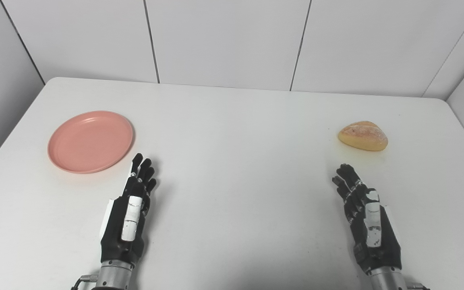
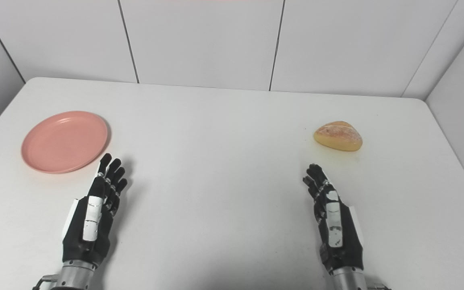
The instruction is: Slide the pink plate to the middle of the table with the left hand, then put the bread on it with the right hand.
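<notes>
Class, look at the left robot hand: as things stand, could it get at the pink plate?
Probably yes: the left robot hand is open, its fingertips near the pink plate rim, nothing between them.

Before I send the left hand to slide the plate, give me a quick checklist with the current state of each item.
1. Pink plate lies flat on the table's left side with nothing on it: ok.
2. Left hand holds nothing, fingers extended, near the plate's right rim but apart from it: ok.
3. Middle of the table shows bare surface where the plate should go: ok.
4. Bread sits on the right side, out of the sliding path: ok.
5. Right hand holds nothing, waiting short of the bread without touching it: ok.
6. Plate already in the middle: not ok, the slide is not yet done.
</notes>
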### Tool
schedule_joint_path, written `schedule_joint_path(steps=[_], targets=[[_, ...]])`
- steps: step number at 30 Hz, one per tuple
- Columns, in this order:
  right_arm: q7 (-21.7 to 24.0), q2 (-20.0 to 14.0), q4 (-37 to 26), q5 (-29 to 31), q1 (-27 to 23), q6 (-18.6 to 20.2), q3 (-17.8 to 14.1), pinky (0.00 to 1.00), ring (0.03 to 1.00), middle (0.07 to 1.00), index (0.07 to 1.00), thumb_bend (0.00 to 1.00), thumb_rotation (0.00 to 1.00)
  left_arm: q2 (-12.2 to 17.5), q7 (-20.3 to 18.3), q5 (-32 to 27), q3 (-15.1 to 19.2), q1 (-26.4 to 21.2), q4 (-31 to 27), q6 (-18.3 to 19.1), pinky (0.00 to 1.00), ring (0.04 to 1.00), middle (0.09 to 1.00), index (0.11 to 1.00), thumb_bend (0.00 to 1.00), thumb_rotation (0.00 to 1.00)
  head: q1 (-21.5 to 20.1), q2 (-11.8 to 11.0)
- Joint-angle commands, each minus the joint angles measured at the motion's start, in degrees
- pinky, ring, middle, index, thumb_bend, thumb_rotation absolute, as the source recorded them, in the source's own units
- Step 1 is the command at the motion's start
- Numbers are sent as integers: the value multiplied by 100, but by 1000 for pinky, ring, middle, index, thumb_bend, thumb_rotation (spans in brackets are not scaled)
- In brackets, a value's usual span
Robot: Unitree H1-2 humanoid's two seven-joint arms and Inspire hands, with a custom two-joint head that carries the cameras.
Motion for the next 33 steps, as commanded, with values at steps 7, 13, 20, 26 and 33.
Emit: schedule_joint_path(steps=[7, 13, 20, 26, 33], targets=[[39, -45, -40, 25, -139, -137, -7, 1000, 915, 917, 888, 862, 998, -7, -48, -93, 14, 82, -13, -190, 1000, 996, 990, 1000, 910, 850, -8, -34], [14, -29, 34, -26, -149, -201, -17, 1000, 916, 919, 886, 865, 994, 2, -41, 24, -11, 59, 62, -276, 1000, 989, 991, 1000, 860, 859, 1, -57], [33, -34, 123, -53, -125, -321, -15, 1000, 922, 925, 893, 858, 999, 26, -48, 233, -61, 60, 211, -521, 1000, 993, 995, 1000, 841, 866, 32, -176], [24, -8, 124, -50, -116, -322, -13, 1000, 923, 925, 892, 862, 1000, 60, -57, 338, -59, 61, 306, -683, 1000, 984, 988, 1000, 829, 858, 4, -200], [30, 7, 107, -7, -126, -314, -27, 997, 916, 920, 885, 863, 991, 42, -45, 335, -44, 35, 333, -654, 1000, 980, 984, 1000, 833, 841, 31, -198]])
